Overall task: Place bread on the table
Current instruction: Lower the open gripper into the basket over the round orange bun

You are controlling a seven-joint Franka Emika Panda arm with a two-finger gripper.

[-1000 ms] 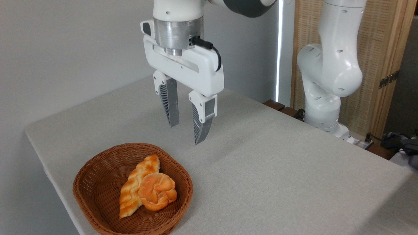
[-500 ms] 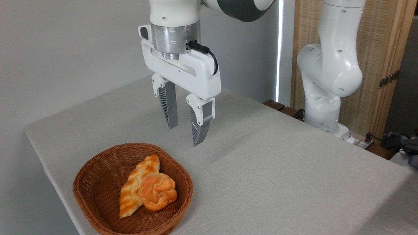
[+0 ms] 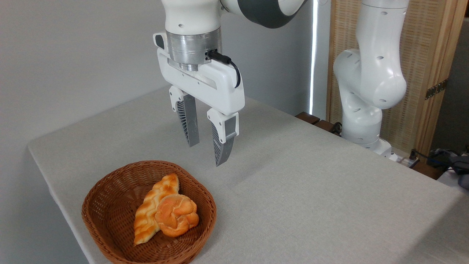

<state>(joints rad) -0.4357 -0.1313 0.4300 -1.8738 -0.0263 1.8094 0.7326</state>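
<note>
The bread [image 3: 177,219], a small round orange-golden bun with a knotted top, lies in a brown wicker basket [image 3: 110,190] at the front left of the table [image 3: 300,190]. It leans against a longer braided golden loaf [image 3: 150,209] in the same basket. My gripper [image 3: 206,154] hangs in the air above and behind the basket's far rim, up and to the right of the bun. Its two grey ribbed fingers [image 3: 223,141] point down and stand apart with nothing between them. It is open.
The arm's white base [image 3: 366,91] stands off the table's far right corner, by a wooden screen [image 3: 425,66]. A grey wall runs behind the table on the left. Dark cables and items [image 3: 450,161] lie at the far right edge.
The gripper has drifted a little to the left and slightly down toward the basket, staying open. The bun, loaf and basket have not moved.
</note>
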